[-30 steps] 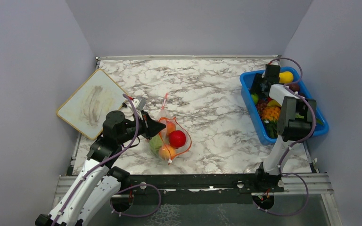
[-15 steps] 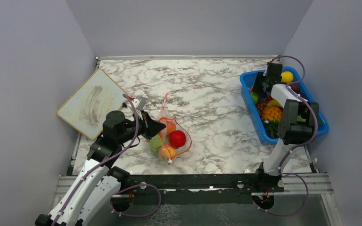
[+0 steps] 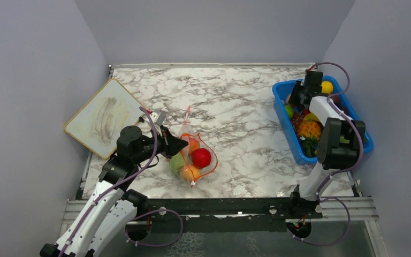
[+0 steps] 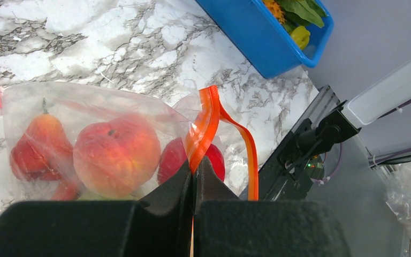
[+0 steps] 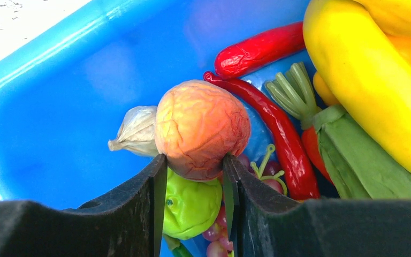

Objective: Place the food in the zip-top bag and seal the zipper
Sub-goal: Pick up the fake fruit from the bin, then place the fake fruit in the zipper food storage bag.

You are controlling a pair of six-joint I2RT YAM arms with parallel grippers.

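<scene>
The clear zip-top bag (image 3: 192,155) lies on the marble table with a red round fruit (image 3: 201,158), orange fruits and a green one inside. My left gripper (image 3: 184,144) is shut on the bag's orange zipper strip (image 4: 206,120); peach-like fruits (image 4: 116,155) show through the plastic. My right gripper (image 3: 299,99) is down in the blue bin (image 3: 283,115), jaws shut on a wrinkled orange-red round fruit (image 5: 200,128), lifted just over a green round vegetable (image 5: 192,206).
The blue bin (image 5: 59,96) also holds red chillies (image 5: 278,134), a garlic bulb (image 5: 136,131), purple grapes, a yellow squash (image 5: 364,80) and greens. A whiteboard (image 3: 104,118) lies at the left. A pink stick (image 3: 186,115) lies behind the bag.
My right arm has shifted slightly to the right and back over the bin. The left arm and the bag have not moved.
</scene>
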